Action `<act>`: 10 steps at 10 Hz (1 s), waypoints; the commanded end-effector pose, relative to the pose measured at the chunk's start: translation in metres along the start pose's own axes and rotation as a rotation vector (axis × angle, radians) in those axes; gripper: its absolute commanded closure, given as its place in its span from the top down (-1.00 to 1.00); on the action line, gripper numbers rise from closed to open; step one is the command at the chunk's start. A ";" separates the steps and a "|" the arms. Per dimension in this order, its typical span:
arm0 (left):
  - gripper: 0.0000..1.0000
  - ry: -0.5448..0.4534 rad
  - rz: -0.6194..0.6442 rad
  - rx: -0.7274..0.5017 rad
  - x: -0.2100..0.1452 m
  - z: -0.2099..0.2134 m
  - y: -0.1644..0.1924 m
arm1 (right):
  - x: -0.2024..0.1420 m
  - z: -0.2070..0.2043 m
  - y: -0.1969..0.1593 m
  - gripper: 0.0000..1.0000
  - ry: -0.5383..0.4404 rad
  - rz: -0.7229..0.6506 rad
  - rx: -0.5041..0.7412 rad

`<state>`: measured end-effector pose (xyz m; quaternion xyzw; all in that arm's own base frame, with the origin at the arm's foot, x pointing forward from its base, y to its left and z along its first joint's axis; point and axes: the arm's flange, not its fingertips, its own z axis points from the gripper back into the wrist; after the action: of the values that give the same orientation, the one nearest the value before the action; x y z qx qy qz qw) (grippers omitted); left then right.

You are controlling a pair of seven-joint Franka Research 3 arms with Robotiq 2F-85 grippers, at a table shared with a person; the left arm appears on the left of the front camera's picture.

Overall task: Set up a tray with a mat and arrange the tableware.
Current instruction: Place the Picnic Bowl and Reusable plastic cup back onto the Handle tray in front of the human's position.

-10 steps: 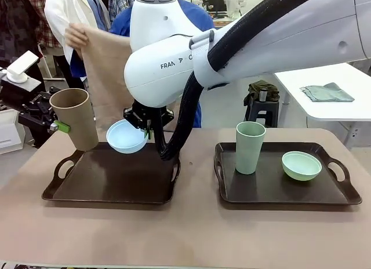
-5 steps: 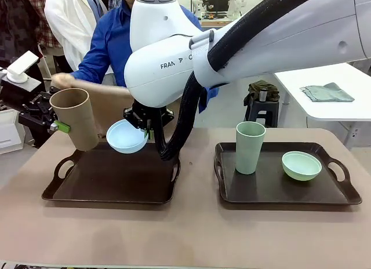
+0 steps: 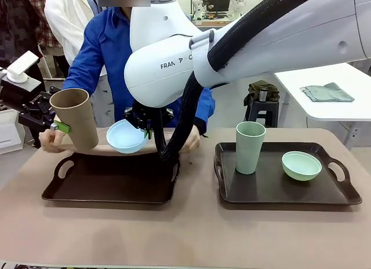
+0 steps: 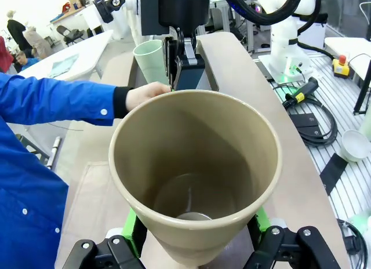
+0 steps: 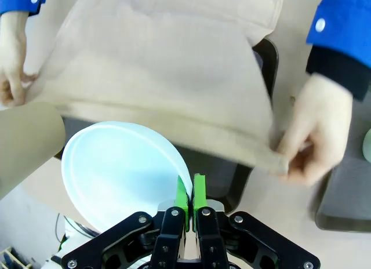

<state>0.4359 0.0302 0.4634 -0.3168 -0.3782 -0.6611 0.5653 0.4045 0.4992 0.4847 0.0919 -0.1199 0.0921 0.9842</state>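
While the left fingers (image 4: 134, 234) grasp the tan cup (image 3: 75, 118) from both sides, the cup hangs slightly tilted above the far left corner of the left tray (image 3: 110, 182), which lies on the left half of the desk (image 3: 191, 234). Behind this tray a person in a blue shirt holds a beige mat (image 5: 162, 66) stretched between both hands, one hand (image 3: 49, 140) near the cup and the other hand (image 3: 191, 142) at the tray's far right corner; I cannot tell if the mat touches the tray. The right fingers (image 5: 183, 193) are clenched on the rim of the light blue bowl (image 3: 124, 135), which hangs above the tray's far edge. On the right tray (image 3: 272, 193), near the desk's right edge, the pale green cup (image 3: 250, 147) stands upright at the left side and the pale green bowl (image 3: 301, 165) rests nearer the right side.
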 end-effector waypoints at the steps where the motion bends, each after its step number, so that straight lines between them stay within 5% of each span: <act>1: -0.94 0.000 -0.019 -0.007 0.003 0.001 -0.001 | 0.001 0.000 0.000 -1.00 -0.001 0.006 0.010; 10: -0.94 0.000 -0.019 -0.007 0.003 0.001 -0.001 | 0.001 0.000 0.000 -1.00 -0.001 0.006 0.010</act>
<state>0.4359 0.0302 0.4634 -0.3168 -0.3782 -0.6611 0.5653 0.4044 0.4992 0.4847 0.0919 -0.1199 0.0921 0.9842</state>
